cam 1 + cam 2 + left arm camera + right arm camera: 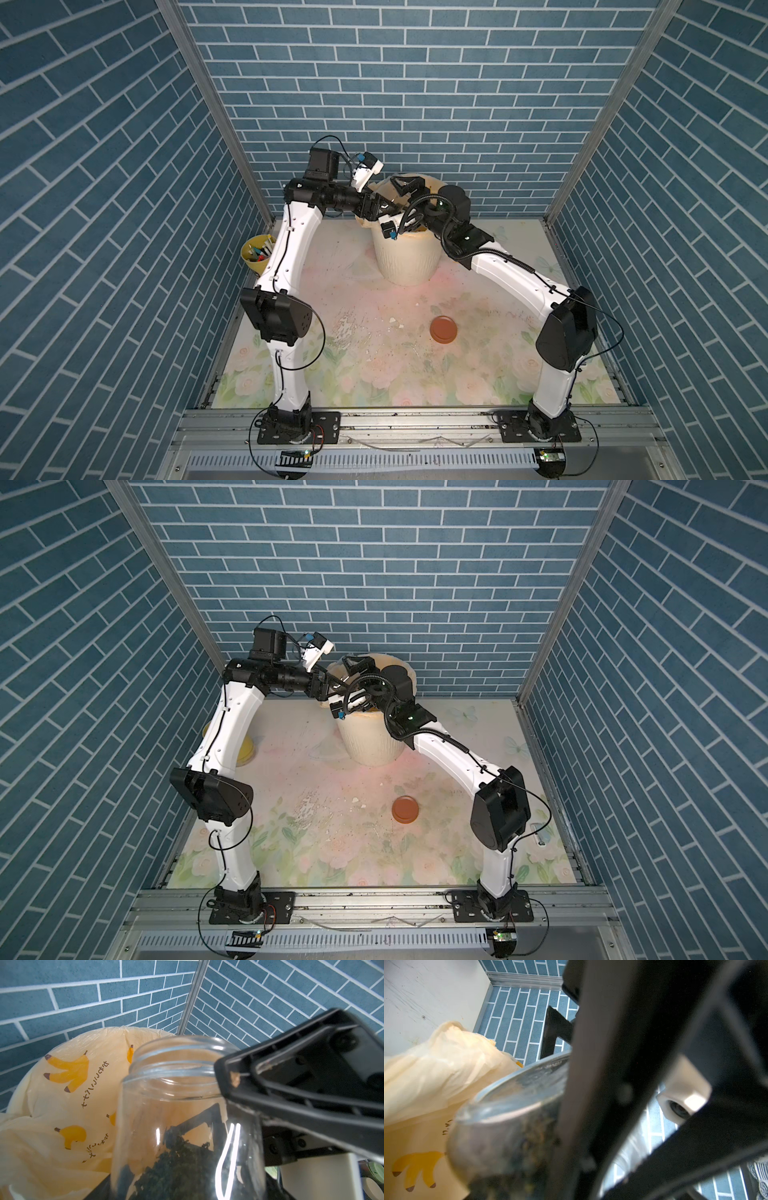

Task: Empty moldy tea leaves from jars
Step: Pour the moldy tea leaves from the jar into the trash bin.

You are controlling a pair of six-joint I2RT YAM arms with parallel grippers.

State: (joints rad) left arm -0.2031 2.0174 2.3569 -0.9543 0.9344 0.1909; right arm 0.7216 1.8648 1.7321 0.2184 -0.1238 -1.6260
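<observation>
A clear glass jar without its lid is held over the cream bin, and my left gripper is shut on its body. Its open mouth points up. Dark green tea leaves sit clumped at the base end of the jar. My right gripper stands open above the bin, one black finger against the jar's shoulder. In the right wrist view the jar shows blurred and close, base first. The reddish-brown lid lies flat on the table.
A yellow pen cup stands at the left edge behind the left arm. White flecks and dark crumbs are scattered over the floral table cover. Both arms arch over the middle of the table toward the bin at the back.
</observation>
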